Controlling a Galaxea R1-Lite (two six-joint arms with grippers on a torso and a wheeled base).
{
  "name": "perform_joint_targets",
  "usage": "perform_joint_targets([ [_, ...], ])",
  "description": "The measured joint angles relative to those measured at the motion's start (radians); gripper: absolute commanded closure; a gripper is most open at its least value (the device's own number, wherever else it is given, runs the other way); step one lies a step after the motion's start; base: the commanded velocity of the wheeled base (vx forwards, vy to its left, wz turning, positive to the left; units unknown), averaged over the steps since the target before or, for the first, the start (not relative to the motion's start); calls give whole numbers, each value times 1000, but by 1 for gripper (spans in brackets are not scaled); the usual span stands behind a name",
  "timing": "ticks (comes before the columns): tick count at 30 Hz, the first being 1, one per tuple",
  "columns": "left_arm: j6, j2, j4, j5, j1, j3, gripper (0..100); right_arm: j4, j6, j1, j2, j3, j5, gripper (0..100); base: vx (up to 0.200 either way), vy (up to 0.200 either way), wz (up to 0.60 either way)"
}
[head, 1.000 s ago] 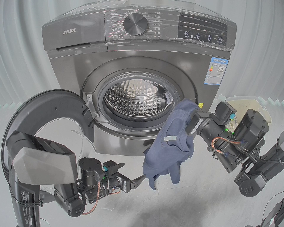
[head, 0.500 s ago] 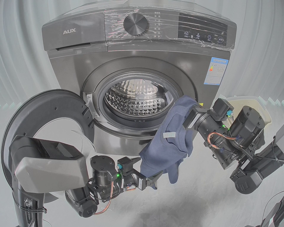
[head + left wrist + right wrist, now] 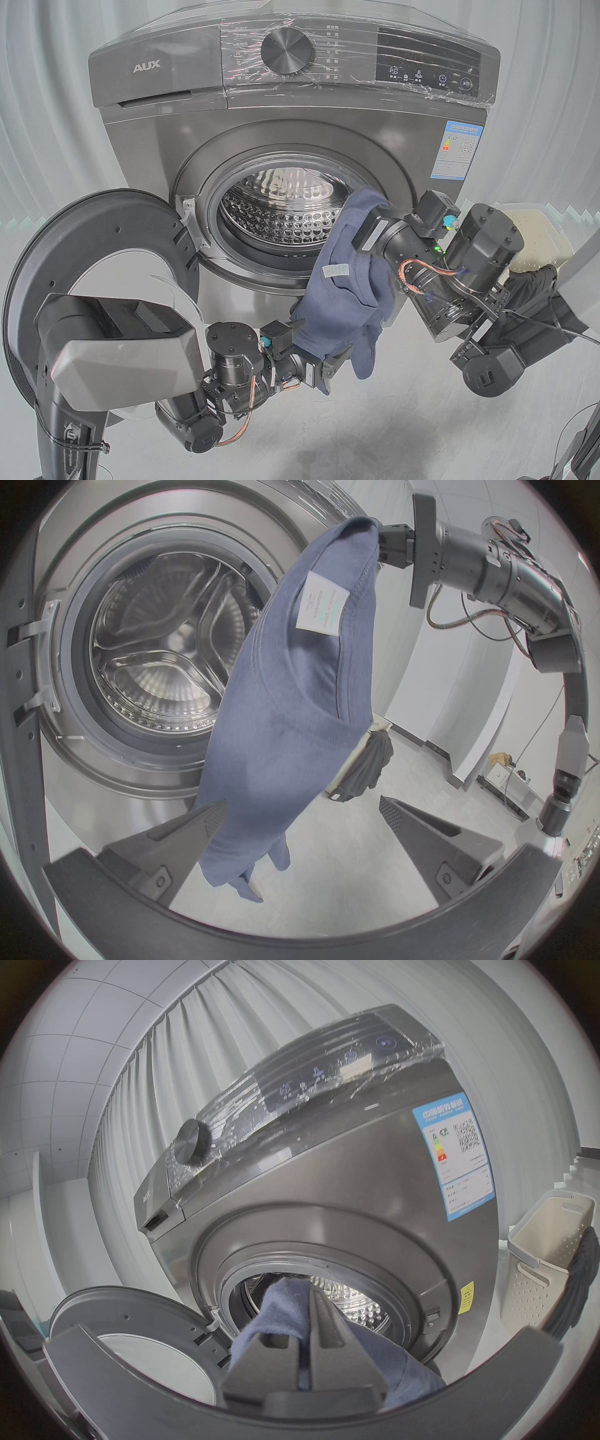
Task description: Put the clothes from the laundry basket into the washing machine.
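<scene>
A blue shirt [image 3: 344, 294] [image 3: 294, 699] hangs in front of the right edge of the washing machine's open drum [image 3: 281, 212]. My right gripper [image 3: 365, 215] [image 3: 306, 1335] is shut on its top fold, level with the drum mouth. My left gripper [image 3: 319, 340] [image 3: 300, 805] is open below, with the shirt's lower part hanging between its fingers and brushing one of them. The cream laundry basket [image 3: 540, 228] [image 3: 550, 1254] stands on the floor to the right of the machine, with a dark garment [image 3: 531, 281] [image 3: 578, 1291] draped over its rim.
The round machine door [image 3: 94, 250] stands swung open to the left, close to my left arm. The steel drum [image 3: 156, 661] has nothing inside. Bare grey floor [image 3: 406, 425] lies in front of the machine.
My right gripper has carried the shirt left toward the drum mouth. My left gripper has moved right and up, so its open fingers now straddle the shirt's lower part.
</scene>
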State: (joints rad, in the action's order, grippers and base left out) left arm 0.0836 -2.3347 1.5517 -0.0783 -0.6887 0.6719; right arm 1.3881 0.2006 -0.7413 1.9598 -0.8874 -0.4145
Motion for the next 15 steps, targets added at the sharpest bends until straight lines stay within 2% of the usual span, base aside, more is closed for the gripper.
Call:
perform_joint_targets([
  [8, 11, -24, 0, 56, -1, 77, 0, -2, 4, -6, 53, -44, 1, 100, 0, 0, 0],
  [15, 14, -49, 1, 72, -6, 114, 0, -13, 3, -7, 76, -67, 8, 100, 0, 0, 0],
])
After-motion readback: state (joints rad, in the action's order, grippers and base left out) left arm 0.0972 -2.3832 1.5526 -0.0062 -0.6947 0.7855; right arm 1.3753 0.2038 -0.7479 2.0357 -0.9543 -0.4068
